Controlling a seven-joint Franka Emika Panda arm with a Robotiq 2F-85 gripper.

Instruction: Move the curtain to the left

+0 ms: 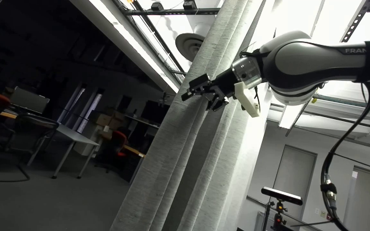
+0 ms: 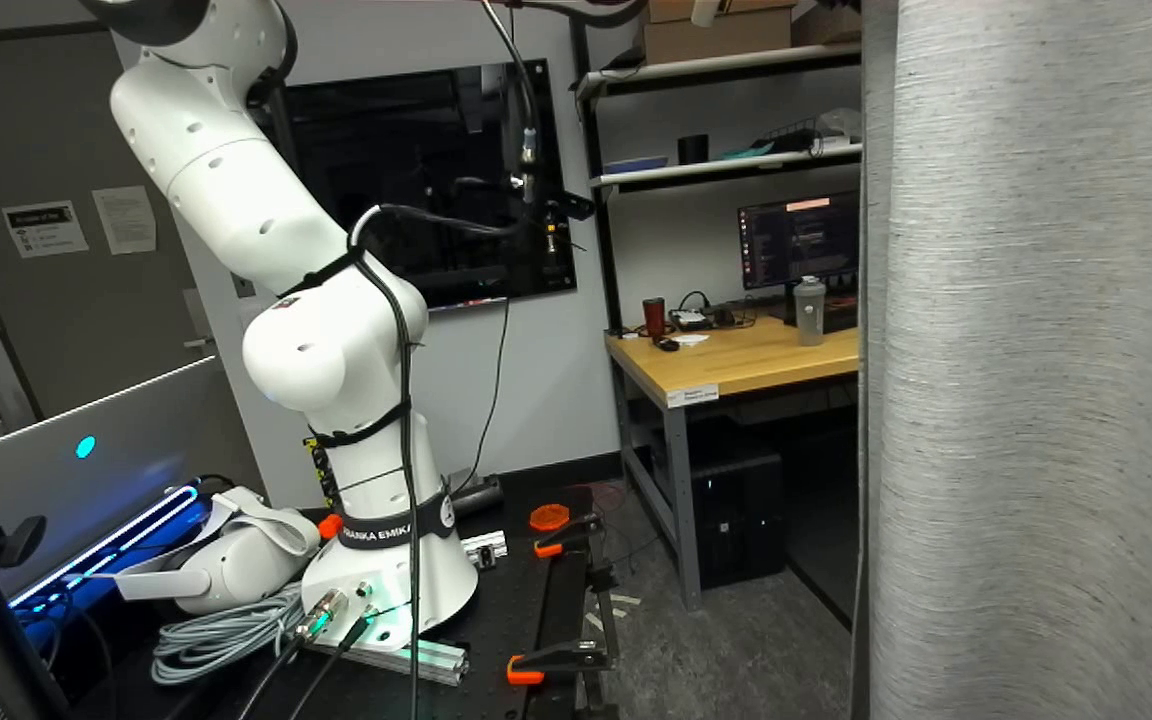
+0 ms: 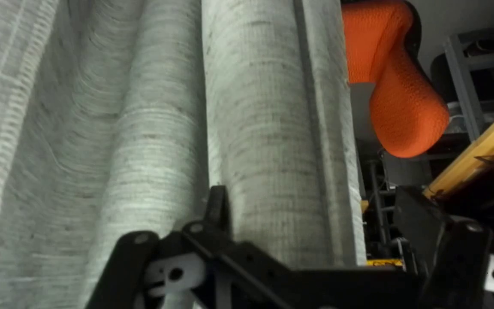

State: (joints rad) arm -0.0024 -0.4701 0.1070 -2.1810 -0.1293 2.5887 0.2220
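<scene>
The curtain (image 3: 272,141) hangs with its edge folds between the wide-parted jaws of my gripper (image 3: 311,191) (wrist view). Approach appears done; I judge the grasp and leftward pull outstanding.

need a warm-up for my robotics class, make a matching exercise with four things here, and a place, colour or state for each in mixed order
Things:
1 curtain
2 end effector
3 shaker bottle
4 VR headset

Places, colours, states:
a on the wooden desk
b hanging in grey folds
c white, beside the robot base
d black, jaws apart

Pairs: 1-b; 2-d; 3-a; 4-c
</scene>
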